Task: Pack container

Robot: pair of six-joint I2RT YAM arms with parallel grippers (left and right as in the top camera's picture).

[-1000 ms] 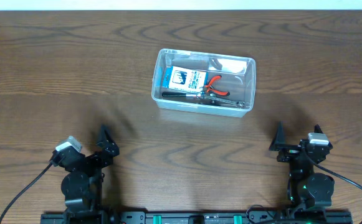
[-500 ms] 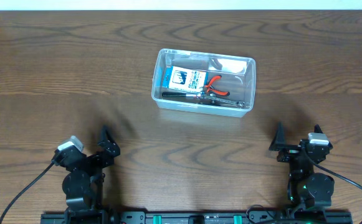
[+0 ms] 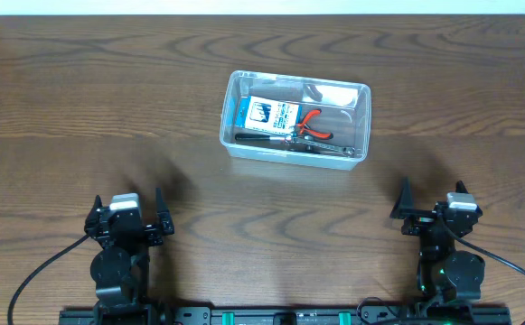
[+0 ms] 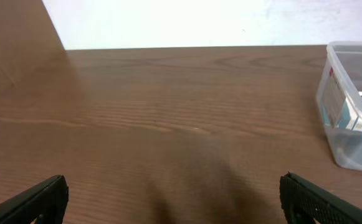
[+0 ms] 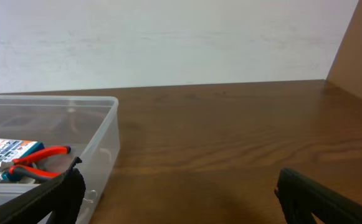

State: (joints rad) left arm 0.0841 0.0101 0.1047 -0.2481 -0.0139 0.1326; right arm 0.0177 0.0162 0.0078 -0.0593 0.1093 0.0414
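Clear plastic container (image 3: 296,80) sits mid-table, far from me, holding a box (image 3: 271,113) and pliers (image 3: 309,125). My left gripper (image 3: 126,206) and right gripper (image 3: 434,203) gape wide, empty. Reaching in, a finger could snag its rim and shove it.

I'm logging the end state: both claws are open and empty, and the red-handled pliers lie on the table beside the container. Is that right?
Not quite. The overhead view shows the red-handled pliers inside the container, beside the blue-and-white box, not on the table. The rest stands: the left claw and right claw are open and empty.
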